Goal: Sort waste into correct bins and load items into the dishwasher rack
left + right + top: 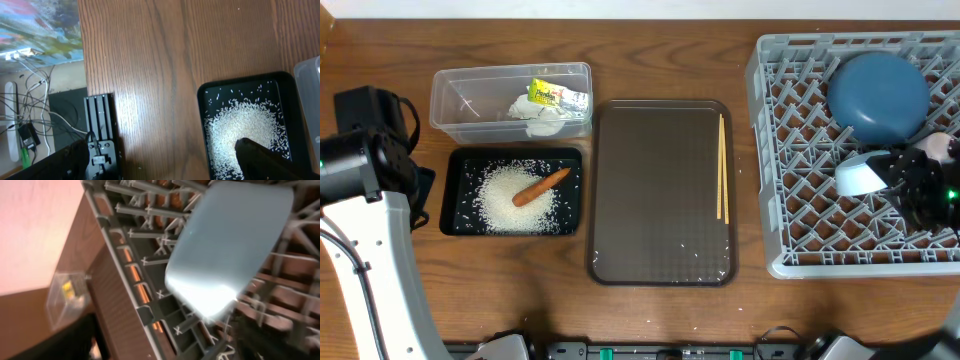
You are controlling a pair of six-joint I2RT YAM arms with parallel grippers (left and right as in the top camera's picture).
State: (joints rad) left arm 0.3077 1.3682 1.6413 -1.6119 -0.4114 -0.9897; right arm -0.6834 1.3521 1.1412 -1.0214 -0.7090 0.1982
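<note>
The grey dishwasher rack [770, 150] stands at the right. A large blue bowl [877, 95] lies upside down in it, and a small light-blue cup [858, 176] lies on its side on the pegs. My right gripper [905, 180] is open just behind the cup [227, 245], with its fingers [165, 340] spread wide. A white cup [945, 148] shows partly behind the right arm. Chopsticks [722, 165] lie on the brown tray. The black tray [455, 195] holds rice [505, 205] and a carrot [542, 186]. The clear tub [455, 95] holds a tissue [542, 120] and a wrapper [558, 96]. My left gripper [160, 150] is open and empty over the table, left of the black tray.
The brown serving tray [660, 190] lies between the bins and the rack, with a few stray rice grains near its front. The table's left edge, cables and a black mount [102, 130] show in the left wrist view.
</note>
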